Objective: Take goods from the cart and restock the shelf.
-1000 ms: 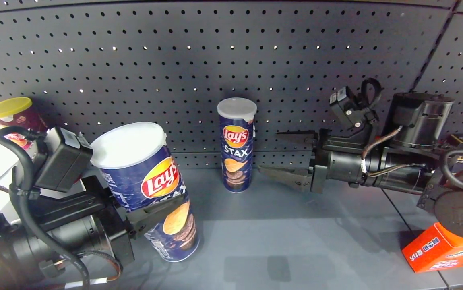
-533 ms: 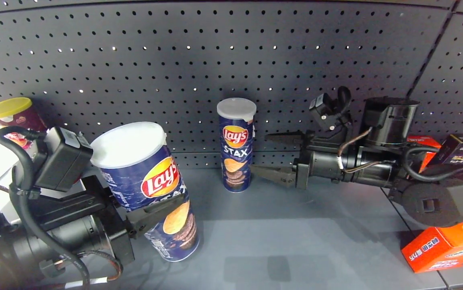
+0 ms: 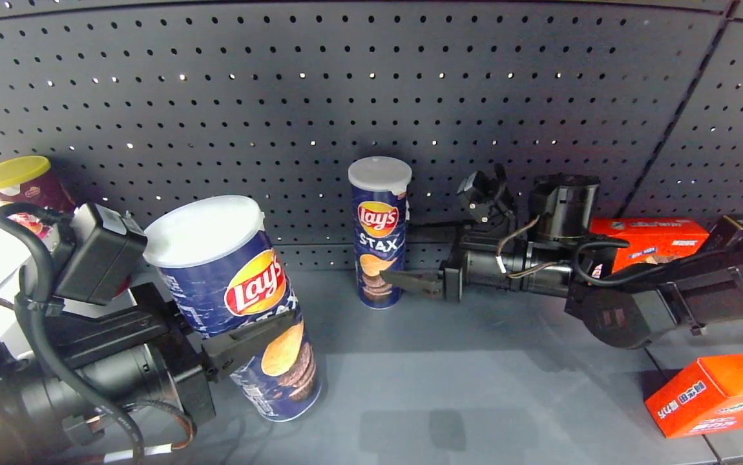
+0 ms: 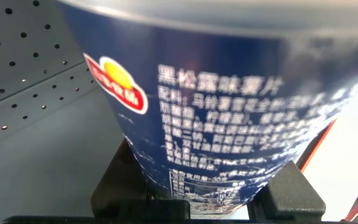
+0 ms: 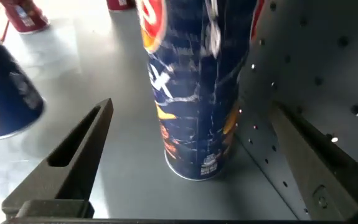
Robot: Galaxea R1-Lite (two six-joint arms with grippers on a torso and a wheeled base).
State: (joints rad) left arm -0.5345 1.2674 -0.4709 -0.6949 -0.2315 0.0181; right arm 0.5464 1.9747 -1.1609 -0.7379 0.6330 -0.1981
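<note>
1. Well, L gripper (image 3: pixel 242 332), lower left, was clamped on the tilted can (image 3: pixel 229 284).
2. R gripper (image 3: pixel 398 250), mid-frame, had fingers apart, one each side of the standing can (image 3: pixel 378 213) on the shelf (image 3: pixel 475 387).

Shelf floor (image 3: pixel 449 387) is lying open between tilted can (image 3: pixel 236 303) and orange box (image 3: pixel 714 394); upright can (image 3: pixel 378 232) is blocking the back.

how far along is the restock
Done: one upright can stands on the shelf by the pegboard. In hand: the left gripper is shut on a tilted can; the right gripper, jaws open, flanks the upright can. Left: stand the tilted can down and release it.
</note>
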